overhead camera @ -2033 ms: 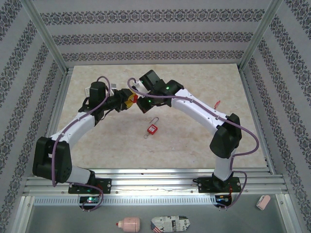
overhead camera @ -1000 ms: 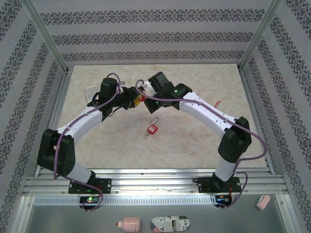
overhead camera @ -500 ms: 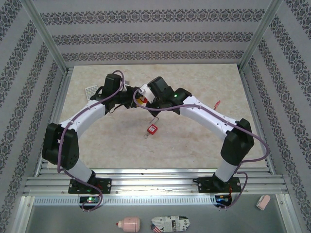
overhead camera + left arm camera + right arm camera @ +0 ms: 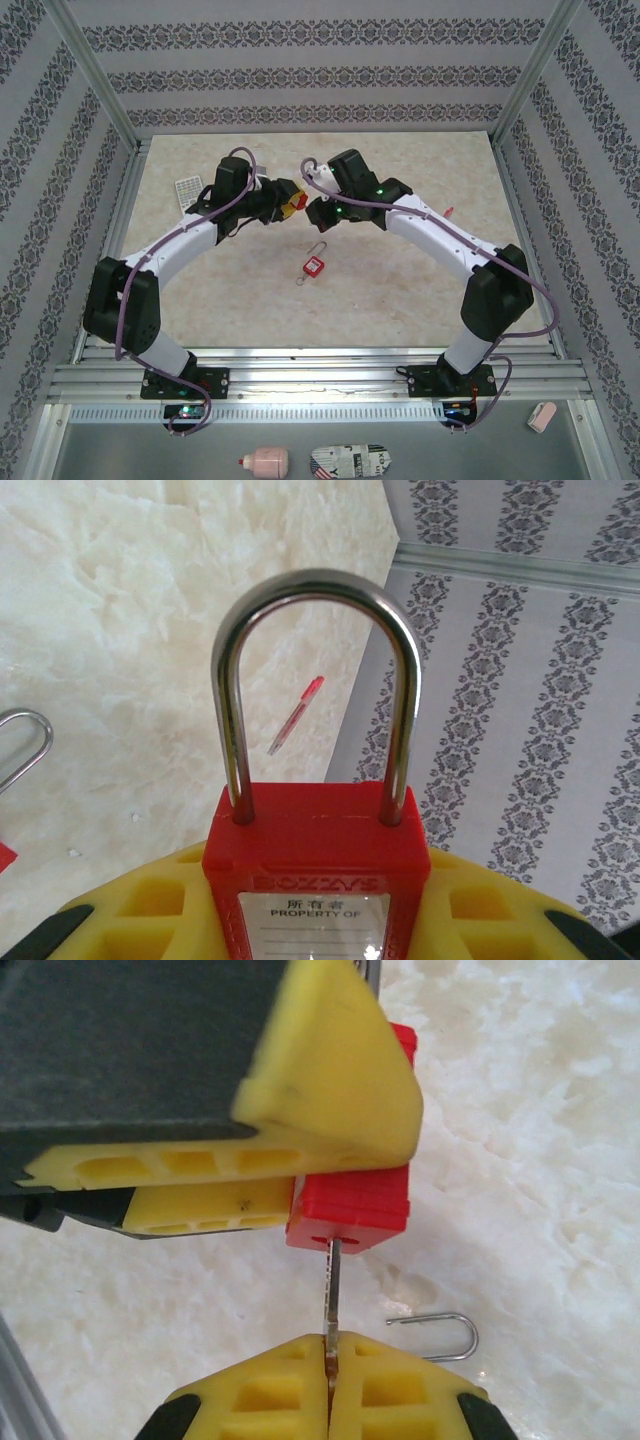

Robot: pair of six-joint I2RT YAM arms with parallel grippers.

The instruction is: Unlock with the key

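Since half a second ago the right arm has shifted a little to the right. Now the left gripper (image 4: 290, 199) is clamped on the red padlock (image 4: 315, 865), above the far middle of the table (image 4: 400, 290). The right gripper (image 4: 330, 1385) is pressed together on the key (image 4: 333, 1295), whose tip meets the padlock's bottom edge. Open table lies near and right; a second padlock (image 4: 314, 264) lies just nearer.

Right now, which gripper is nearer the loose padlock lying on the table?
Right, slightly. The right gripper hangs just beyond the loose padlock, pinching the key. The left gripper sits further back and left, clamping the other padlock.
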